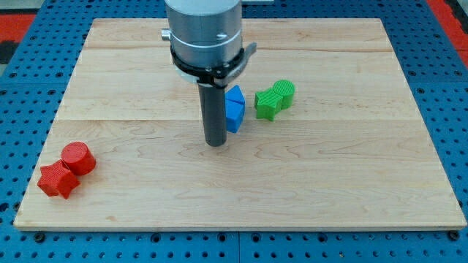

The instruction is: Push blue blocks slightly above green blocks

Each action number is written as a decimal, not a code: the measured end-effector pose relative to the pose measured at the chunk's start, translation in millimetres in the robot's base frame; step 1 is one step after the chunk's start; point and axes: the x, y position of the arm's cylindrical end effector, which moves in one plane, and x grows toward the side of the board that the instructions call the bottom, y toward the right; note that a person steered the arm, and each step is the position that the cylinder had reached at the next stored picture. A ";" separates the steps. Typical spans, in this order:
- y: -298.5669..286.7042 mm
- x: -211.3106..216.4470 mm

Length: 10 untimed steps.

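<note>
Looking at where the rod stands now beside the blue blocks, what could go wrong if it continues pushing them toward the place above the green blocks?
1. My tip sits at the lower left of the blue blocks. A push toward the view's right could drive them straight into the green blocks, which lie close by, instead of above them.
2. The blue blocks look like two pieces touching; an off-centre push may split them apart.
3. The rod hides part of the blue blocks, so the contact is hard to judge.
</note>
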 end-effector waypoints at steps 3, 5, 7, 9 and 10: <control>39.4 -15.5; 73.1 -9.2; -7.9 20.9; -5.8 -30.8; 3.9 -51.8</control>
